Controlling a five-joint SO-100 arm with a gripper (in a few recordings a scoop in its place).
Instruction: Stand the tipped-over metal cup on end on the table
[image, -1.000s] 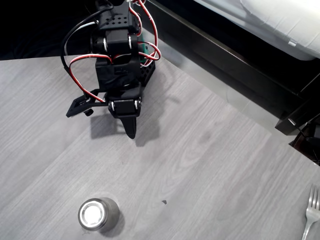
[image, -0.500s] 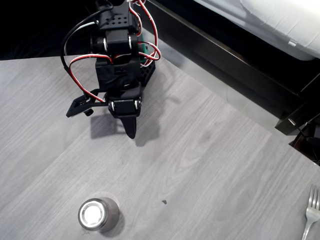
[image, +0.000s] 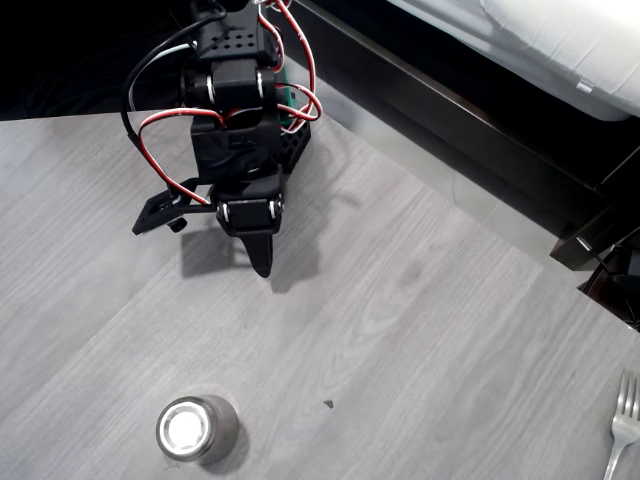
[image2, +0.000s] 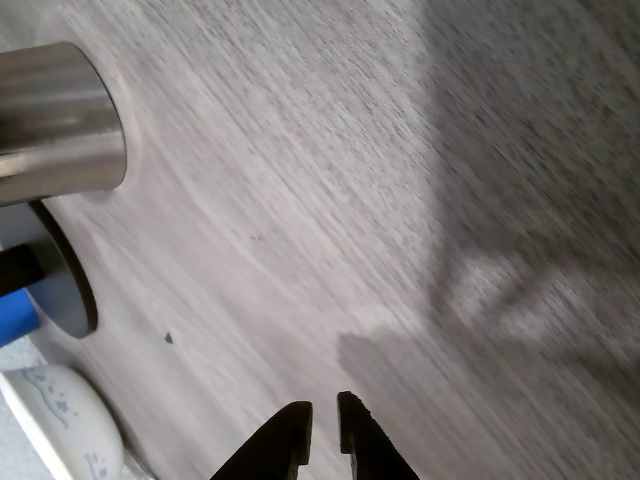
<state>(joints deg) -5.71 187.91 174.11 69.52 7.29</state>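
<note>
Gripper: in the wrist view the gripper (image2: 322, 428) sits at the bottom centre of the frame, its two black fingertips almost together with only a thin slit between them, and nothing held.
Gripper, from above: the gripper (image: 262, 262) is in the upper-left part of the frame, its dark tip pointing down the picture toward the cup, hanging over bare table with its shadow just beside it.
Arm: black body with red, white and black wires looped around it, reaching in from the top edge.
Why it sits there: my reading is that it has pulled clear, since the fingers grip nothing and stand well apart from the cup.
Cup: the cup (image: 196, 430) is at the lower left of the overhead frame, seen as a bright round face with a short grey side, which suggests it is standing on end; whether rim or base is up I cannot tell.
Cup, wrist view: the cup (image2: 58, 120) shows at the upper left as a smooth steel side meeting the table.
Table: grey wood-grain table (image: 420, 340), a small dark speck right of the cup.
Task state: appears done.
Fork: fork (image: 622, 425) at the lower right edge, far from everything.
Bed frame: black bed frame (image: 450, 100) crossing the upper right.
</note>
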